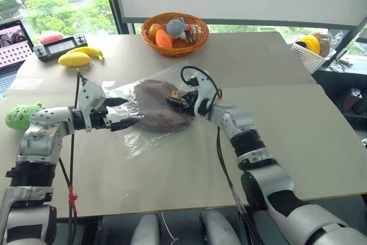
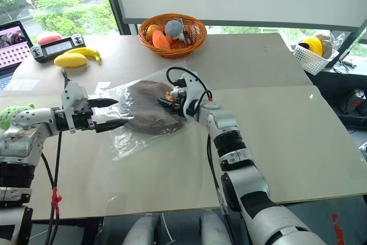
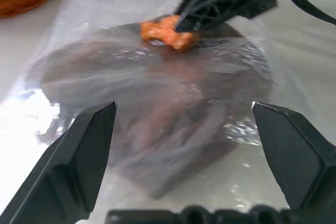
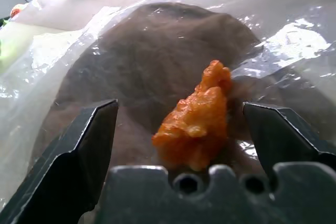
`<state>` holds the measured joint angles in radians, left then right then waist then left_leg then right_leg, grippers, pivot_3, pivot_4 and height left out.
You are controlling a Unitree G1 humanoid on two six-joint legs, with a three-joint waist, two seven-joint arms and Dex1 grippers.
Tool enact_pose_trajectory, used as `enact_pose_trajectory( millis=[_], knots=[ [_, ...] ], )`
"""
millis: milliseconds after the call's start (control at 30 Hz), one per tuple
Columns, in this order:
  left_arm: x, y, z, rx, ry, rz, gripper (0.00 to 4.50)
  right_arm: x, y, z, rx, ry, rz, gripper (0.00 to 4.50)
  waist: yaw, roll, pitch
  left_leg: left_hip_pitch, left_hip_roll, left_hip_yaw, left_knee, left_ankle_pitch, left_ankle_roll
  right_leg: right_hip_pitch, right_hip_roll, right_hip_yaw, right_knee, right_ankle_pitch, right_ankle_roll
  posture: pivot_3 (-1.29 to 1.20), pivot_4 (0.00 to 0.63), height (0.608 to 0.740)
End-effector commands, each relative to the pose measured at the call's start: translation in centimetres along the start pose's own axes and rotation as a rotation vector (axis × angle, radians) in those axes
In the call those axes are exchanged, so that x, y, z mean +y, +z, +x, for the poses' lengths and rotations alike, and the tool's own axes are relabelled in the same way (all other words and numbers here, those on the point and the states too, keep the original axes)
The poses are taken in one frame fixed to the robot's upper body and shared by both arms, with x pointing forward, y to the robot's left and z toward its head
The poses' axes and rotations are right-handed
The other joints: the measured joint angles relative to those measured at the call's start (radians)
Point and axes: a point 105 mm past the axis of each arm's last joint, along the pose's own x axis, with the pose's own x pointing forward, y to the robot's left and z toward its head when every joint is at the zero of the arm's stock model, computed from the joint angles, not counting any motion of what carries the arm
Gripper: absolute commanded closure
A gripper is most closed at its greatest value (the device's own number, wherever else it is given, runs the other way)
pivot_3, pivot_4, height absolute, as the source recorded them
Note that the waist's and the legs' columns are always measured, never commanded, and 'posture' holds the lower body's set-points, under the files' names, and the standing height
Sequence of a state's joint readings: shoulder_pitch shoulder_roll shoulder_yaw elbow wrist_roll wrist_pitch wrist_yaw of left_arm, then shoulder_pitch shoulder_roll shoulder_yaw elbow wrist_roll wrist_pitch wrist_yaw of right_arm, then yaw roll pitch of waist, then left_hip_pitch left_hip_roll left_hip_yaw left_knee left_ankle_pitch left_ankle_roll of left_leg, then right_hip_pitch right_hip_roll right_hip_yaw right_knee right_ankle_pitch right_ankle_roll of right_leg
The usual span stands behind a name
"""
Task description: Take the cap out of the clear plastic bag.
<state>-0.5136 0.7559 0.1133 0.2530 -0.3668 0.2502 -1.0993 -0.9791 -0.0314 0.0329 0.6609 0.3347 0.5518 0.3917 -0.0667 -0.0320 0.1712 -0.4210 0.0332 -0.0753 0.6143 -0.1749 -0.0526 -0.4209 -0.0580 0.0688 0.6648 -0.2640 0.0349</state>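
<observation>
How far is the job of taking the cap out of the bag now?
Nothing is done yet: the cap lies inside the clear plastic bag. In hand: the left gripper and the right gripper, both open, sit at opposite sides of it. Left: grip the bag and pull out the cap.

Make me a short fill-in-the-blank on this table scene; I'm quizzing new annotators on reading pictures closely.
1. The brown cap lies inside the clear plastic ____.
2. A small lump resting on the cap is coloured ____.
3. The jaws of the left gripper and the right gripper are both ____.
4. The toys at the far side of the table sit in a wicker ____.

Missing words: bag; orange; open; basket
</observation>
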Motion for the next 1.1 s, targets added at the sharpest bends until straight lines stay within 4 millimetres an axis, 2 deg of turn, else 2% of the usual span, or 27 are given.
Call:
enact_pose_trajectory(
  millis=[33,100,200,333,500,767,867,1067,1100],
  knots=[
    [0.4,1.9,-0.9,-0.160,0.081,-0.005,0.08,-0.4,1.1,0.5,-0.038,-0.041,-0.059,0.00,-0.003,0.000,0.000,0.000,0.000,0.000,0.000,0.000,0.000,0.000,0.000,0.000,0.000,0.000,0.000,0.00,0.150,0.735],
    [0.2,1.2,-1.2,-0.170,0.100,-0.024,0.08,-1.1,0.5,0.6,-0.019,-0.073,-0.088,0.00,-0.005,0.000,0.000,0.000,0.000,0.000,0.000,0.000,0.000,0.000,0.000,0.000,0.000,0.000,0.000,0.00,0.150,0.735],
    [-1.2,-0.7,-1.3,-0.133,0.057,-0.096,0.08,-1.7,0.0,0.7,-0.006,-0.089,-0.115,0.00,-0.008,0.000,0.000,0.001,0.000,0.000,-0.001,0.000,0.000,0.000,0.000,0.000,0.000,0.000,0.000,0.00,0.150,0.735],
    [-0.9,-2.5,-1.6,-0.124,0.098,-0.137,0.08,-2.0,-0.3,0.7,-0.003,-0.091,-0.113,0.00,-0.006,0.000,0.000,0.001,0.000,0.000,0.000,0.000,0.000,0.000,0.000,0.000,0.000,0.000,0.000,0.00,0.150,0.735],
    [-1.1,-3.3,-1.2,-0.118,0.099,-0.148,0.08,-2.1,-0.4,0.8,-0.001,-0.090,-0.120,0.00,-0.005,0.000,0.000,0.002,0.000,0.000,0.001,0.000,0.000,0.001,0.000,0.000,0.001,0.000,0.000,0.00,0.150,0.735],
    [-1.5,-2.7,-0.4,-0.145,0.081,-0.144,0.08,-2.2,0.3,0.7,-0.027,-0.093,-0.114,0.00,-0.006,0.000,0.000,0.002,0.000,0.000,0.001,0.000,0.000,0.001,0.000,0.000,0.001,0.000,-0.001,0.00,0.150,0.735],
    [-1.6,-2.5,-0.2,-0.143,0.072,-0.140,0.00,-2.1,0.4,0.8,-0.033,-0.091,-0.111,0.67,-0.005,0.000,0.000,0.002,0.000,0.000,0.001,0.000,0.000,0.001,0.000,0.000,0.001,0.000,-0.001,0.00,0.150,0.735],
    [-1.3,-2.6,-0.2,-0.132,0.074,-0.134,0.00,-1.9,0.6,0.8,-0.044,-0.089,-0.107,2.77,-0.007,0.000,0.000,0.002,0.000,0.000,0.001,0.000,0.000,0.001,0.000,0.000,0.001,0.000,-0.001,0.00,0.150,0.735],
    [-1.3,-2.6,-0.2,-0.132,0.073,-0.134,0.00,-1.8,0.7,0.8,-0.050,-0.086,-0.108,2.85,-0.007,0.000,0.000,0.002,0.000,0.000,0.001,0.000,0.000,0.001,0.000,0.000,0.001,0.000,-0.001,0.00,0.150,0.735]
  ],
)
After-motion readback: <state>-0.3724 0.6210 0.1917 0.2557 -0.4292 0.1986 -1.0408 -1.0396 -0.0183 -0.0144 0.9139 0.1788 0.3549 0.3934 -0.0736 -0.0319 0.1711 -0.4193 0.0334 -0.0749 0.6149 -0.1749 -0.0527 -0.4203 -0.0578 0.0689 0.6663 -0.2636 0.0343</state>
